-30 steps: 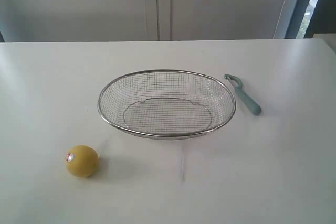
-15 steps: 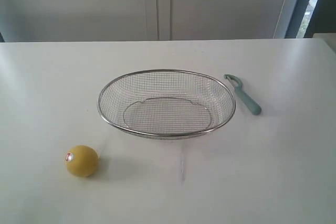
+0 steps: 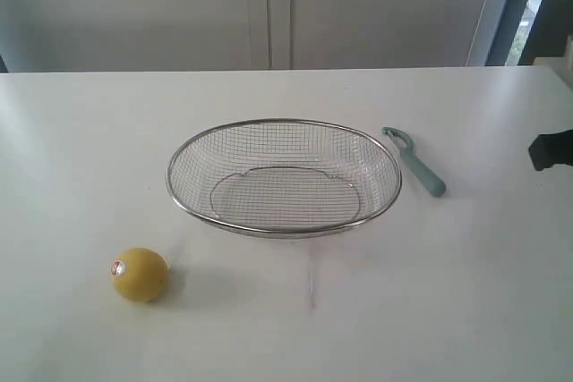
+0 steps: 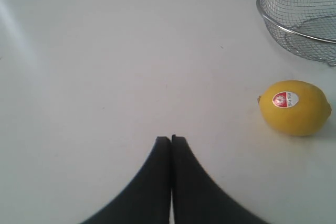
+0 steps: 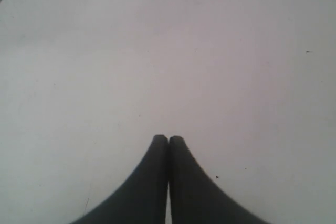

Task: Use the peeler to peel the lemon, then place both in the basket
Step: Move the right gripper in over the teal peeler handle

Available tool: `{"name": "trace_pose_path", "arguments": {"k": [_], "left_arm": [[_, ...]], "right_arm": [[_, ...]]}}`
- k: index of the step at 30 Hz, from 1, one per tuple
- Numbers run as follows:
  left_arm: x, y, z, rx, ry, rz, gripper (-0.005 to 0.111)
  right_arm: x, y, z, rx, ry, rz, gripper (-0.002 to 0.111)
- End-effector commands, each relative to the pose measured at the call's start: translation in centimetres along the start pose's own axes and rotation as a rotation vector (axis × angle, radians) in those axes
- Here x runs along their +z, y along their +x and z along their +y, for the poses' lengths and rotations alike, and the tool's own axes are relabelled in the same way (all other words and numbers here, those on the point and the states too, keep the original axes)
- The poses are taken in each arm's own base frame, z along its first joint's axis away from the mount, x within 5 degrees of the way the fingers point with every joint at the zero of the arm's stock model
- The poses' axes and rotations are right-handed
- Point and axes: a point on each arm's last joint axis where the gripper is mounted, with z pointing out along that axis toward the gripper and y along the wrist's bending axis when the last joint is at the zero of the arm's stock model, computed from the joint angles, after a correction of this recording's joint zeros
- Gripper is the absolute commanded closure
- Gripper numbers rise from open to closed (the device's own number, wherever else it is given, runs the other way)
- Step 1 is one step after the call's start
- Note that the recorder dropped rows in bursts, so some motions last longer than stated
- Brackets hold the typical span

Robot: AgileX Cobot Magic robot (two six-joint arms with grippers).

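Twice over, hovering above the counter (image 4: 105,51) pressed fully together and gripping nothing: left end effector (image 4: 170,138) and right end effector (image 5: 168,138) alike. Seeing the lemon (image 4: 294,107) resting ahead of the left end effector, off to one side, near the basket (image 4: 304,9); the peeler (image 3: 414,162) lying between the right end effector and the basket, just beside its rim. Apparently just starting the pick-up step, peeling not begun. Next, probably needing spreading and reaching: right for the peeler handle, left for the lemon.
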Motion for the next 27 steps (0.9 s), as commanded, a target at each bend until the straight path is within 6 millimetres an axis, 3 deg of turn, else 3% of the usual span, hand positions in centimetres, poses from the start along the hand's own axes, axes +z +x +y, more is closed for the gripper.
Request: {"name": "trace_pose_path", "arguments": {"k": [1, 14, 27], "left_arm": [[0.0, 0.1, 0.0, -0.002, 0.000, 0.002, 0.107], [0.0, 0.1, 0.0, -0.002, 0.000, 0.002, 0.107], [0.0, 0.1, 0.0, -0.002, 0.000, 0.002, 0.107]], "right_arm": [[1.9, -1.9, -0.1, 0.002, -0.003, 0.031, 0.108], [6.8, -6.2, 0.8, -0.036, -0.120, 0.114, 0.108], [8.7, -10.0, 0.7, -0.033, -0.121, 0.087, 0.108]]}}
